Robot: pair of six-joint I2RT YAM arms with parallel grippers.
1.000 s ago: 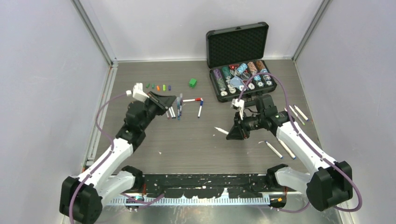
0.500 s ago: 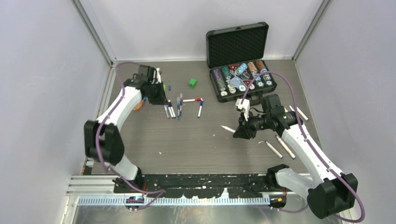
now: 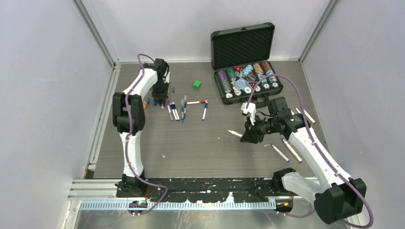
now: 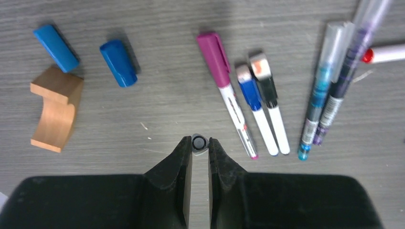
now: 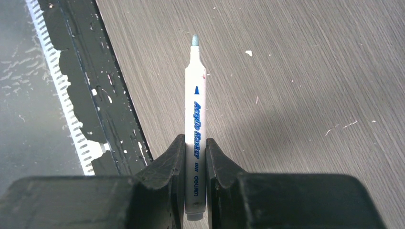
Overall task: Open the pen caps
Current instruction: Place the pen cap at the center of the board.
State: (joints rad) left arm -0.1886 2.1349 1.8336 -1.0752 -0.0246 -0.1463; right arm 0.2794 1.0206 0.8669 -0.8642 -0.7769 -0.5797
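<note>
While pinching a small grey cap point(image 4: 199, 141) end-on in the left gripper point(image 4: 198, 144), over the table point(image 4: 167, 105) near two blue caps point(image 4: 118, 62), held an uncapped acrylic marker point(image 5: 196, 95) clamped in the right gripper point(image 5: 195, 141), right of centre. Seemed past the pull; next called for lowering the cap beside those loose caps. Showed white barrel, bare pale-teal tip.

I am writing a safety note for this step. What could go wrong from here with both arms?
1. The left end effector pinches the cap only at its fingertips; it may slip and roll among the pens nearby.
2. The right end effector holds an uncapped marker; its bare tip could mark the table.
</note>
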